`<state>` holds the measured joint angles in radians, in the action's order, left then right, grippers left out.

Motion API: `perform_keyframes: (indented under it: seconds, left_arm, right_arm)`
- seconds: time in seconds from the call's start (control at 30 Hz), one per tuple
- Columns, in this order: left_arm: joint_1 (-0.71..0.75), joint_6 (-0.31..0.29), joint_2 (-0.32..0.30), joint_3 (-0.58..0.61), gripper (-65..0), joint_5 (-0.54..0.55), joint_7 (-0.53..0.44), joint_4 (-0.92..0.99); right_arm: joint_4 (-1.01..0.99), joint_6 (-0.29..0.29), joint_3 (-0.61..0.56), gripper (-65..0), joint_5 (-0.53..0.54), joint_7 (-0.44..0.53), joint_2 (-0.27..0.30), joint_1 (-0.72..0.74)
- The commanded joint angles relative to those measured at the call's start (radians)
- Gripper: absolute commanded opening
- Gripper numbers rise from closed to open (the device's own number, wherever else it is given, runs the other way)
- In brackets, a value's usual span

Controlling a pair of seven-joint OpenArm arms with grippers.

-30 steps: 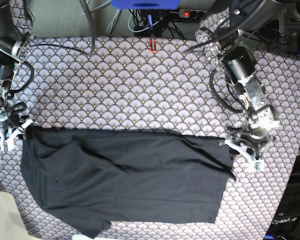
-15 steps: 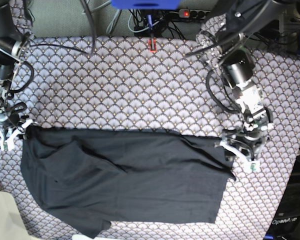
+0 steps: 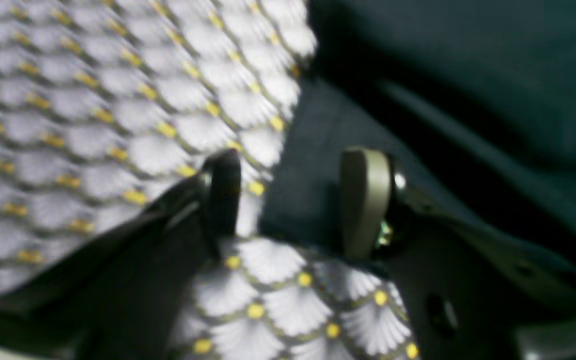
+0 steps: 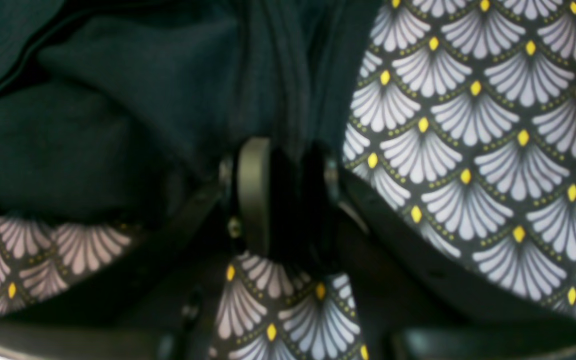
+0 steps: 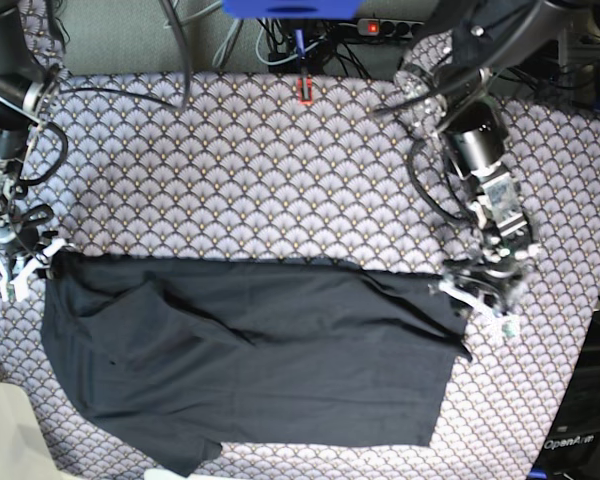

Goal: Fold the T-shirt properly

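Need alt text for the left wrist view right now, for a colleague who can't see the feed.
The left gripper is open, its two fingers straddling a corner of the dark T-shirt that lies flat on the fan-patterned tablecloth. The rest of the shirt fills the upper right. The picture is blurred.

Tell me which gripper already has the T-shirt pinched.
The right gripper: it has the T-shirt edge between its fingers. The left gripper is open, straddling its corner.
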<state>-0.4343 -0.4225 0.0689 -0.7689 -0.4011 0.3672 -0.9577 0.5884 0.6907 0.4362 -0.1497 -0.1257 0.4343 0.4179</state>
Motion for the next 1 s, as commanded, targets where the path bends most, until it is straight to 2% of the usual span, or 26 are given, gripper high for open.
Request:
perform_keyframes:
  seconds: [0.0,0.4,0.57,0.63,0.8,0.97]
  left_arm:
    - [-0.038,-0.006,-0.019,0.004,-33.5,0.009,-0.033,0.006]
    - [-0.041,-0.006,-0.039,0.002,-34.3,0.011,-0.046,0.065]
    - [-0.039,-0.006,-0.039,0.002,-50.9,0.011,-0.046,0.065]
    - [-0.041,-0.006,-0.039,0.002,-55.0,0.011,-0.043,0.067]
    - [-0.038,-0.006,-0.039,0.002,-55.9,0.009,-0.037,0.067]
    - [-0.034,-0.006,-0.040,0.002,-56.1,0.003,-0.033,0.061]
  right_arm:
    - [0.005,0.007,-0.003,-52.3,-0.012,-0.021,0.008,0.012]
    - [0.005,0.007,-0.003,-52.8,-0.012,-0.019,0.008,0.012]
    - [0.005,0.007,-0.003,-52.8,-0.012,-0.021,0.008,0.012]
    - [0.005,0.007,-0.003,-52.8,-0.012,-0.022,0.008,0.012]
    - [0.005,0.007,-0.003,-53.5,-0.012,-0.022,0.008,0.012]
    - [0.005,0.007,-0.015,-63.5,-0.018,-0.024,0.010,0.012]
